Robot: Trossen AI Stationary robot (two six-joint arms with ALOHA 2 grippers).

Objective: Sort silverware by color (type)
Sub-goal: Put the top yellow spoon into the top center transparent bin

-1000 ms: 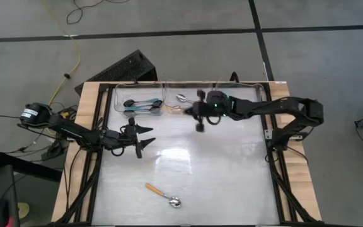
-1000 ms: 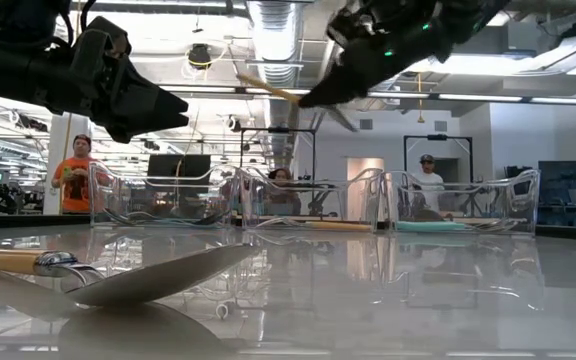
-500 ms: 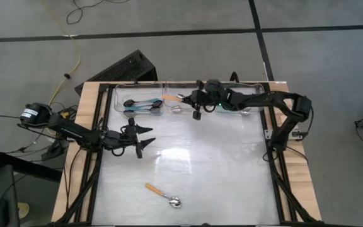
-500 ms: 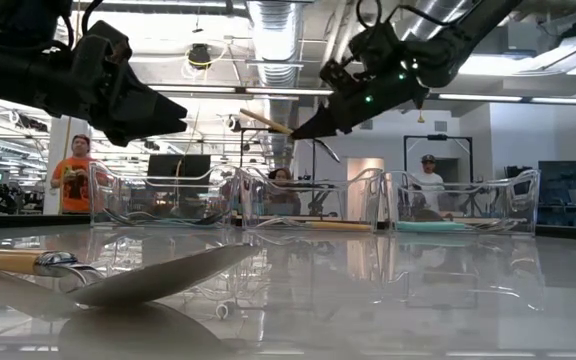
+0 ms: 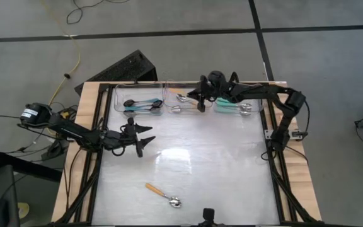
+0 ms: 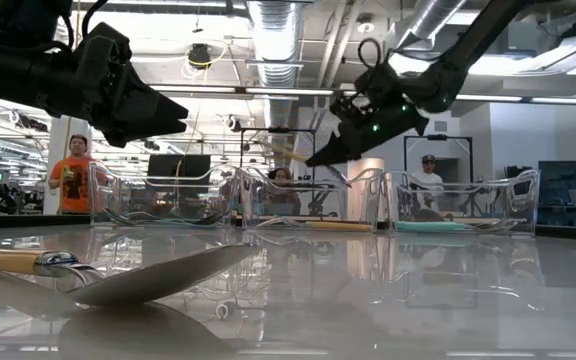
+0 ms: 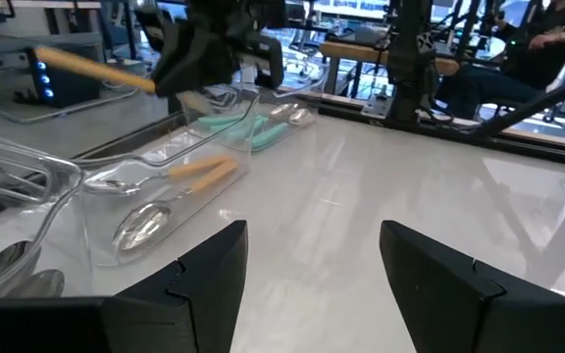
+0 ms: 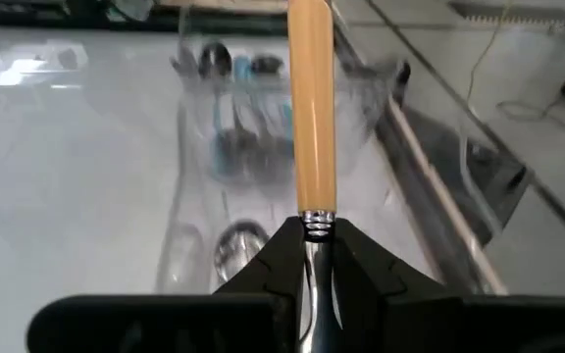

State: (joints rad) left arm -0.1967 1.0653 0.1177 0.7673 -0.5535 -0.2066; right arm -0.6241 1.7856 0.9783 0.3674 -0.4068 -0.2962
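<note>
Silverware mostly sorted into the clear bins (image 5: 140,93) along the frame's top; right gripper (image 5: 200,104), jaws clamped on an orange-handled spoon (image 8: 312,108), hovers over the middle bin; one orange-handled spoon on the tabletop (image 5: 163,195) remains, lower centre; left gripper (image 5: 142,137) waits mid-left, jaws open.

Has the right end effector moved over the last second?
Yes. In the high view, the right end effector, gripping an orange spoon, moved toward the far edge, over the middle bin.

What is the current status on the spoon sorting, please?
Right gripper shut on orange-handled spoon, above middle bin. Left gripper open, idle over table. One orange-handled spoon on table. Nothing blocking.
</note>
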